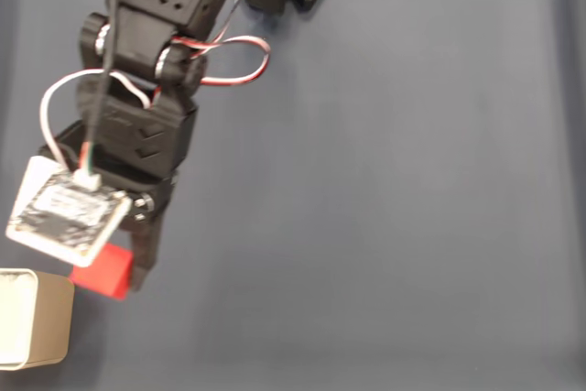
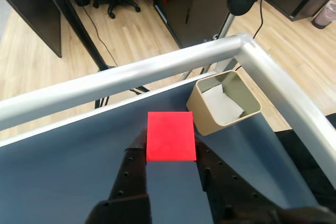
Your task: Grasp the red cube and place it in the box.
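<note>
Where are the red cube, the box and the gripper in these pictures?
red cube (image 2: 170, 136), wrist view, top face.
box (image 2: 206, 114), wrist view, tan outer wall.
gripper (image 2: 170, 153), wrist view, between the black fingers, shut on the cube.

Matte black printed arm (image 1: 146, 125) with perforated housings, looped red-and-white cables (image 1: 229, 61) and a white-cased wrist camera board (image 1: 66, 212); black two-finger gripper (image 2: 169, 148) is marked by small screw holes.
</note>
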Motion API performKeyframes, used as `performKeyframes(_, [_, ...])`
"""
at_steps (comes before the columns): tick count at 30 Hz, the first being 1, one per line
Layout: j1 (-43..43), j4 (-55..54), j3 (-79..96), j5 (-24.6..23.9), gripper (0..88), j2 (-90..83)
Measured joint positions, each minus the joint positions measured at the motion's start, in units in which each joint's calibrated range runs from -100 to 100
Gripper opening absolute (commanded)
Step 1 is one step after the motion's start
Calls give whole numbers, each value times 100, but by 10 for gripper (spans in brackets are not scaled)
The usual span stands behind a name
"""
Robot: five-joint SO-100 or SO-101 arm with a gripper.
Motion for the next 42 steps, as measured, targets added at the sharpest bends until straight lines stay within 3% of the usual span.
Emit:
performKeyframes(19, [527,-48,-2740,-59,0,2327])
performKeyframes(42, [1061,-446,-3807,-98,0,3370])
